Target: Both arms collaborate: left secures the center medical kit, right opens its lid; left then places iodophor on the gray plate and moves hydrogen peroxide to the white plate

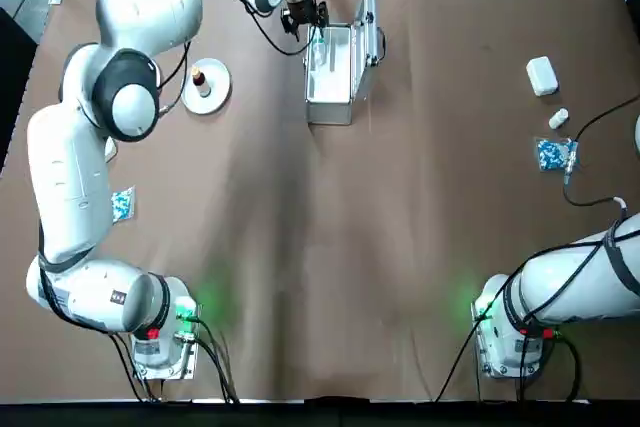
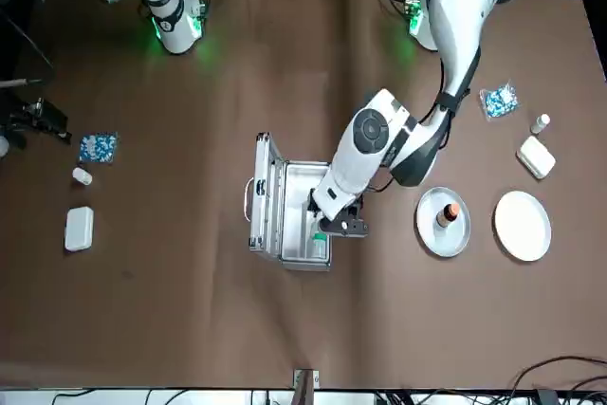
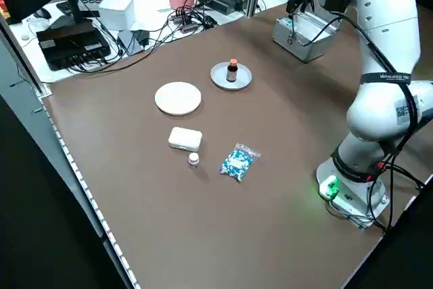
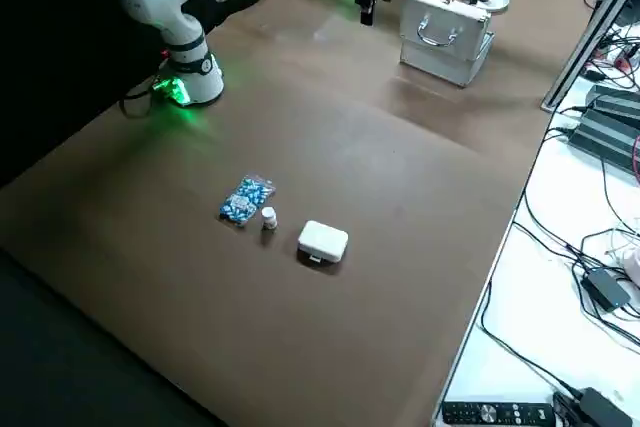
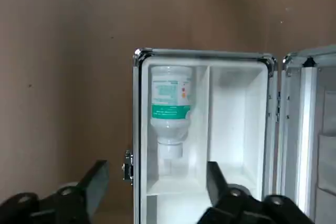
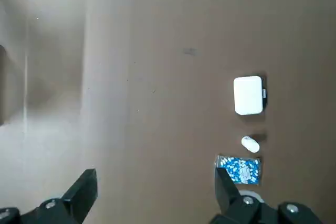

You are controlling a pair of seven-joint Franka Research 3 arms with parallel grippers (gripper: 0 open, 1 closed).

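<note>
Brown and flat, the big table (image 2: 190, 310) sits under the left gripper (image 5: 156, 165), whose fingers are wide apart over the open white box with shiny metal edges (image 5: 205, 53), where the small white bottle with a green band (image 5: 170, 98) lies inside. It looks light, smooth and maybe slippery, so I'd hold its fat round middle softly from both sides. Farther off are the flat cream-white plate (image 2: 523, 226) and the idle right gripper (image 6: 156, 174), its fingers apart over bare table.
</note>
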